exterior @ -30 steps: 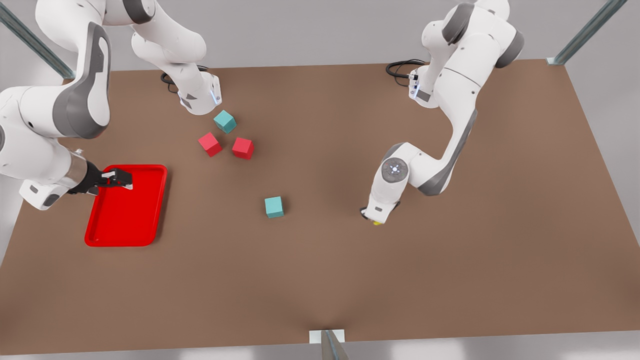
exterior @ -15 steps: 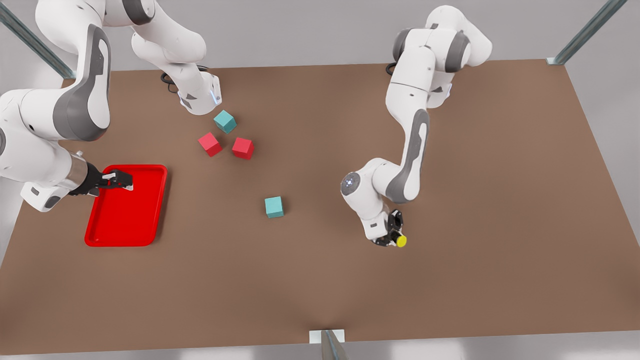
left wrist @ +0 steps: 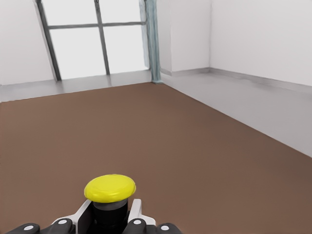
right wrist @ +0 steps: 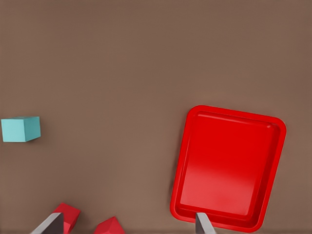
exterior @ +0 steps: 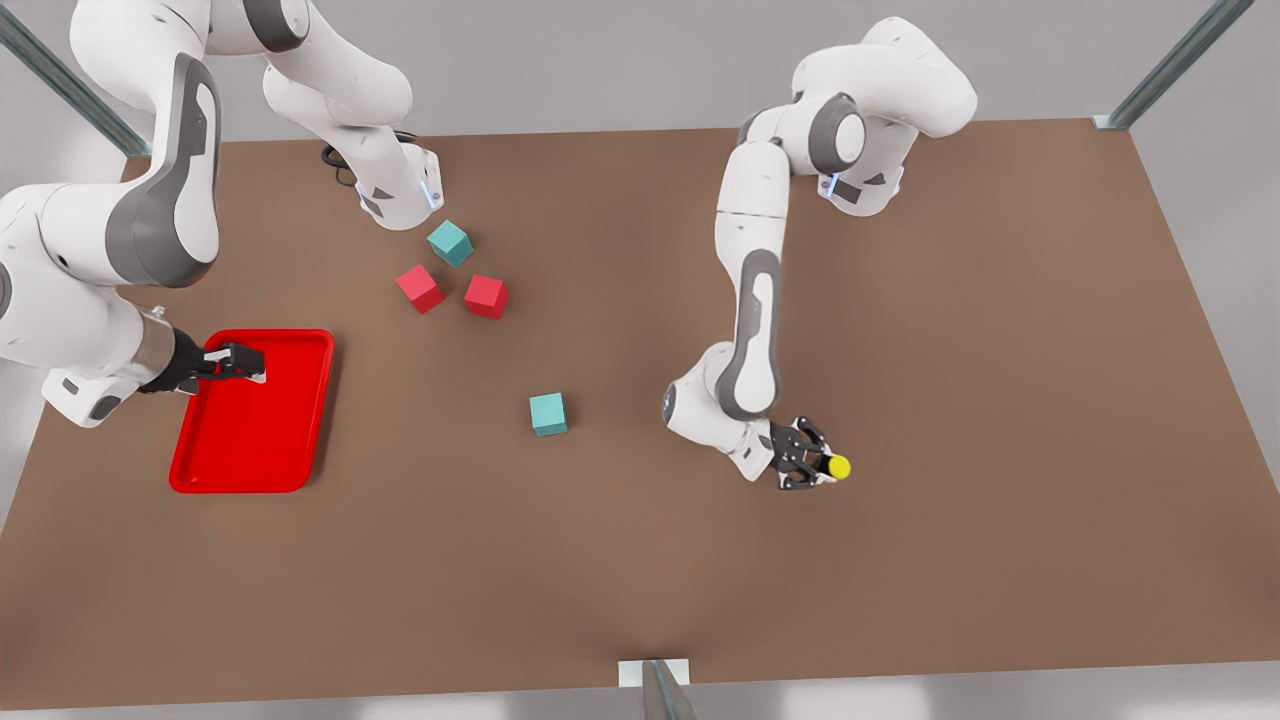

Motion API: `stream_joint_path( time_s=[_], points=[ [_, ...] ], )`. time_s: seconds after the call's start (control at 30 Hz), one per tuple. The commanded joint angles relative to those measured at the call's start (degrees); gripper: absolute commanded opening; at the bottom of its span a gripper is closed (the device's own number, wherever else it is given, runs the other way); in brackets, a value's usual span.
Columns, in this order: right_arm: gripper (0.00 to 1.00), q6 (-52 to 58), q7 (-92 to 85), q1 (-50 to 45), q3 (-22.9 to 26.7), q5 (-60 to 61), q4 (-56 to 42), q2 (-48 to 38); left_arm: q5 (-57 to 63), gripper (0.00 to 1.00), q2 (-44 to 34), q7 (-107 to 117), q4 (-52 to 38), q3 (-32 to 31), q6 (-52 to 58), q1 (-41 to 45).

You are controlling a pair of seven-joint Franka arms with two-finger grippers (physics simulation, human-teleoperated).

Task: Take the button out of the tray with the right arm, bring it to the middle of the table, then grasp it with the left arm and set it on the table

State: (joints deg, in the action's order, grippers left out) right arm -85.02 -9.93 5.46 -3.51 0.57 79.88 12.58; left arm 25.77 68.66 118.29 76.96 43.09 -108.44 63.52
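Button (exterior: pixel 836 466) first, in the front view: its yellow cap pokes up from the left gripper (exterior: pixel 812 466), which pinches the black base toward the front view's right of the table (exterior: pixel 1000 400), well apart from the tray (exterior: pixel 300 345). Whether it hangs just above the wood or brushes it, you cannot tell from here. The right gripper (exterior: pixel 240 362) waits over the far left corner of the tray with nothing between its fingers, and the tray is bare. A teal cube (exterior: pixel 548 413) sits near the table's middle; two red cubes (exterior: pixel 420 288) and another teal one lie farther back.

In the left wrist view, you see the button (left wrist: pixel 110 197) held between the pads (left wrist: pixel 134 213), cap up, with open brown table (left wrist: pixel 195 146) ahead of it. To set it down well, I would judge you should keep the wrist so the black base faces down, lower gently until it bears on the wood, and only then part the fingers; releasing with the cap up leaves it upright.

In the right wrist view, the fingertips (right wrist: pixel 204 224) stand spread wide above the tray (right wrist: pixel 229 165), the teal cube (right wrist: pixel 20 128) off to one side. Leave that arm parked.
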Motion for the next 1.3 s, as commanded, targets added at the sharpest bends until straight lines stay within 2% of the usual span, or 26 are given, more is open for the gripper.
stream_joint_path(
  time_s=[0.0,0.07,0.4,0.8,0.83,0.9,1.17,1.27],
  points=[
    [1.00,0.0,-0.1,0.0,0.0,0.0,-0.1,-0.1,0.2,0.38,1.6,19.9,-0.2,0.6,3.2,0.6],
    [1.00,-0.1,-0.1,0.0,0.0,0.0,-0.1,0.1,0.6,0.38,4.2,20.0,-0.5,2.3,4.7,2.0],
    [1.00,-0.1,-0.1,0.0,0.0,-0.1,-0.1,0.2,0.7,0.38,7.6,20.5,-1.2,3.1,6.3,2.7],
    [1.00,-0.1,-0.1,0.1,0.0,-0.1,-0.1,0.7,0.7,0.38,9.3,20.3,-1.5,3.3,7.1,3.2],
    [1.00,-0.1,-0.1,0.0,0.0,-0.1,-0.1,0.7,0.7,0.39,9.3,20.2,-1.5,3.3,7.1,3.2],
    [1.00,-0.1,-0.1,-0.3,0.0,0.0,-0.1,0.7,2.5,1.00,9.3,20.1,-1.7,3.1,8.1,3.2],
    [1.00,-0.1,-0.1,-0.2,0.0,0.0,-0.1,0.6,2.1,1.00,8.2,17.5,-2.9,2.8,12.8,6.2],
    [1.00,-0.1,-0.1,-0.2,0.0,0.0,-0.1,0.7,1.9,1.00,1.3,10.8,-2.1,2.7,19.9,9.4]
  ],
)
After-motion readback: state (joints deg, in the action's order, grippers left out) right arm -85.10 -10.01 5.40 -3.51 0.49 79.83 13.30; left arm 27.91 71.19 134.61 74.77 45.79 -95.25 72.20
